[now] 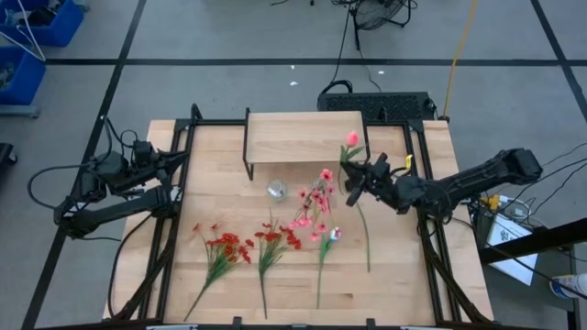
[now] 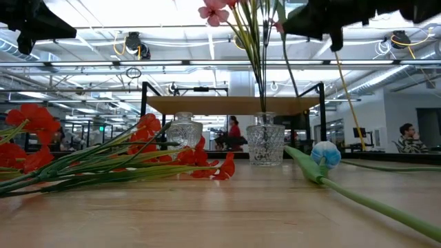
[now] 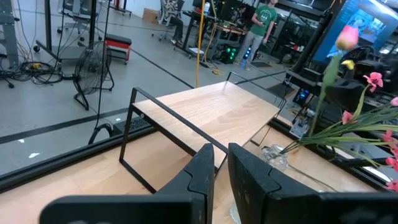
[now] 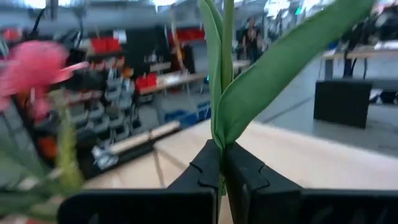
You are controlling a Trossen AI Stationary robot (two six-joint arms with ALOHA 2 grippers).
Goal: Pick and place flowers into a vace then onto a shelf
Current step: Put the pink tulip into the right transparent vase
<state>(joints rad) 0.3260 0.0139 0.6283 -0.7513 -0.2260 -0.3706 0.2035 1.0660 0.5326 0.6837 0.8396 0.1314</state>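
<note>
Grey workshop floor marked with dark tape surrounds the pale butcher-block table [image 1: 303, 275]. At the left of the high view the left pincer [image 1: 181, 158] waits over the table's edge, fingers nearly together and grasping nothing, parked clear of the work.

Moving right, sprays of small red blossoms on green stems [image 1: 225, 249] lie flat in the lower middle, apparently laid out for picking. Above them stands the small raised light-wood shelf on thin black legs [image 1: 303, 137], bare, with a small clear glass vase [image 1: 276, 190] just in front of it. Next comes a spray of pink blossoms [image 1: 315, 203], which the low view shows standing in a cut-glass vase [image 2: 265, 143], while a white-budded stem [image 1: 327, 247] lies nearby.

Right of centre, the right pincer [image 1: 352, 180] is clenched on the green stem of a pink tulip [image 1: 351, 139], raised off the table, probably to steer it toward a vase.

No legible writing or brand shows.
</note>
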